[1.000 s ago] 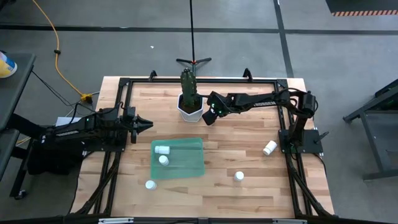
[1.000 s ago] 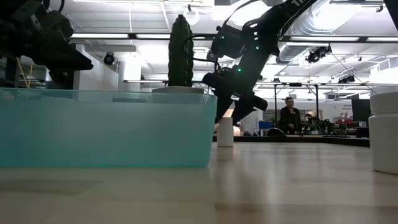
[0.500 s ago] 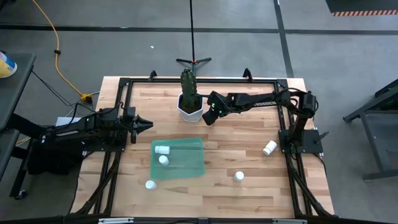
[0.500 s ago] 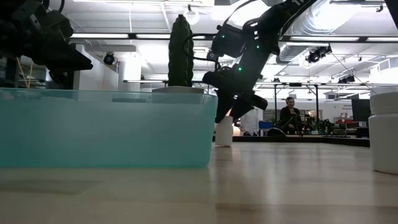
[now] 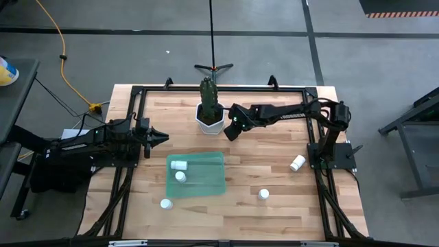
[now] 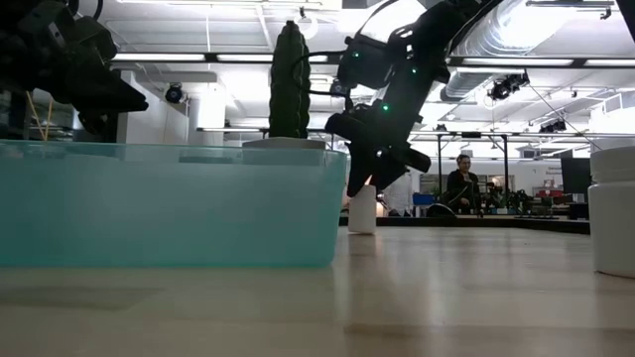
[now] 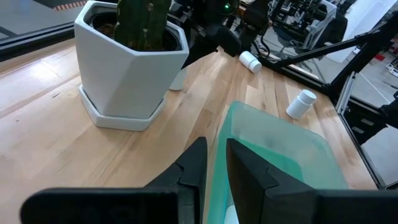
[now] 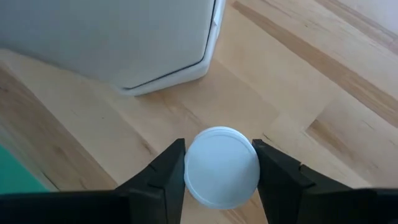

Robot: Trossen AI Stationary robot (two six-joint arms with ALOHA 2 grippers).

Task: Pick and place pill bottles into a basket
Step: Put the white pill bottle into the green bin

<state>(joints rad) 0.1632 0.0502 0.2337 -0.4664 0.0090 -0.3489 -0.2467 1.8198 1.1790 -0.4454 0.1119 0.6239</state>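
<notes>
Bottle (image 8: 222,167) stood pinched between the fingers of my right claw (image 8: 221,171), just beside the plant pot (image 8: 106,37), so lifting carelessly could knock it against the pot.

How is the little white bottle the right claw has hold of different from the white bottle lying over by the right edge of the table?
The bottle by the plant pot stands upright, while the bottle at the right edge lies on its side. The first sits between the right gripper's fingers; the second lies free, with nothing touching it. The first is beside the plant pot; the second is next to the right arm's base. Both are small, white and capped.
</notes>
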